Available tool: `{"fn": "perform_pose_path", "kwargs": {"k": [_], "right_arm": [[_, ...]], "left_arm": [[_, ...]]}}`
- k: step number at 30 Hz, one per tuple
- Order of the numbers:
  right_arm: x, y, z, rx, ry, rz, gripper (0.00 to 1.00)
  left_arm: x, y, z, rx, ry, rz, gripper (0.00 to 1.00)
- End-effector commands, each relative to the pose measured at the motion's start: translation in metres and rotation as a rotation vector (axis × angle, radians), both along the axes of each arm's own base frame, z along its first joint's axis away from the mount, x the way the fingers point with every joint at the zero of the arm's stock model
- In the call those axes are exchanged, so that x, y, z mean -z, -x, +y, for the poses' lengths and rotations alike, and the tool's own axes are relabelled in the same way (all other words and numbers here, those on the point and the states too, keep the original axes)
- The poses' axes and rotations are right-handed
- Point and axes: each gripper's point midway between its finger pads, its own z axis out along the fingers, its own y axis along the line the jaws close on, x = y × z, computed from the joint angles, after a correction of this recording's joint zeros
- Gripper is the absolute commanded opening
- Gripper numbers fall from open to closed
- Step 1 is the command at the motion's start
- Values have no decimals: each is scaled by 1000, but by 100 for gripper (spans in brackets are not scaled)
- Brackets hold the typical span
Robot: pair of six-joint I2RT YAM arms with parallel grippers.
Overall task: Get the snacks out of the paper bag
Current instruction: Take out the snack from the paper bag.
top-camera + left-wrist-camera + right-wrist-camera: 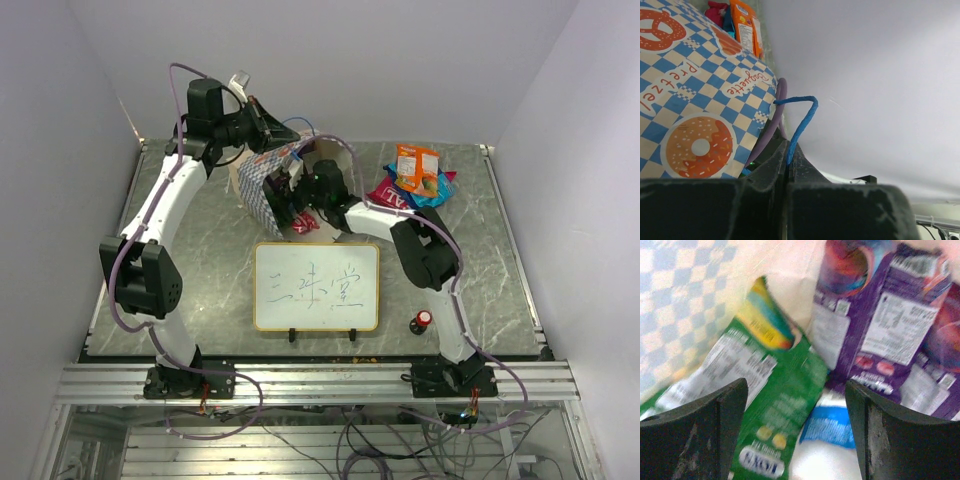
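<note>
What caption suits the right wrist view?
Right gripper, open, facing a green packet, a purple packet and a blue packet in the paper bag.

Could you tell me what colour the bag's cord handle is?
The handle is blue, clearest in left wrist view.

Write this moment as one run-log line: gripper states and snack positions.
left gripper: shut on blue cord handle of paper bag | right gripper: open, facing green packet and purple packet inside bag | out of bag: orange packet on top of red and blue snack packaging
</note>
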Motion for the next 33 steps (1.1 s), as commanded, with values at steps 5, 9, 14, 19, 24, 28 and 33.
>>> {"fn": "perform_pose_path", "kwargs": {"k": [5, 9, 14, 19, 24, 28, 33], "right_arm": [[-31, -75, 18, 242, -134, -286, 80], [-35, -95, 29, 257, -166, -329, 83], [-16, -114, 32, 340, -185, -299, 87], [-11, -140, 29, 432, -215, -297, 86], [-20, -144, 36, 371, -240, -381, 54], [-21, -146, 28, 346, -235, -394, 20], [-38, -140, 24, 302, -225, -441, 4]], "left_arm": [[-29, 12, -5, 36, 56, -39, 7], [-28, 11, -10, 46, 65, -30, 7], [-29, 11, -19, 62, 67, -30, 7], [-28, 16, -24, 66, 67, -28, 7], [-25, 23, -19, 50, 45, -19, 7], [-24, 23, -11, 20, 55, -9, 7], [-26, 11, 2, -34, 79, -11, 7]]}}
